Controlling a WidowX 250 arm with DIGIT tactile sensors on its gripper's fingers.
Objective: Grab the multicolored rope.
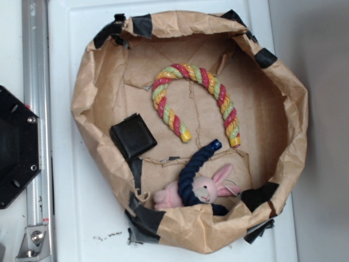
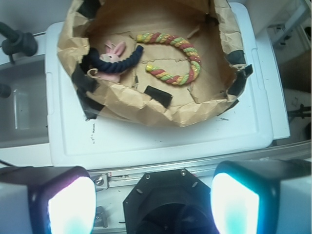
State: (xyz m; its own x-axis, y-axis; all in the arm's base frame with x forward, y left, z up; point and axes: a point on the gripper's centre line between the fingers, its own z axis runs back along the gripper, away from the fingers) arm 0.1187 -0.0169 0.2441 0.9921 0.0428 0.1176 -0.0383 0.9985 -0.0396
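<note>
Claw (image 2: 153, 204) spread wide and empty, its two pale pads framing the bottom of the wrist view, well apart from the paper-lined basket (image 1: 82, 93) on the white tabletop (image 1: 82, 218). Nothing of the task appears done: approach, descent and closing all remain. Multicolored rope (image 1: 197, 95): a thick twisted arch of pink-red, green and yellow strands with yellow ends, lying flat on the basket floor, clear of the navy rope (image 1: 193, 174) draped over the pink bunny (image 1: 204, 190).

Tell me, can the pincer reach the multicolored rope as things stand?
Probably yes. The multicolored rope lies uncovered in the paper-lined basket, apart from the navy rope. The pincer is open, above and outside the basket.
</note>
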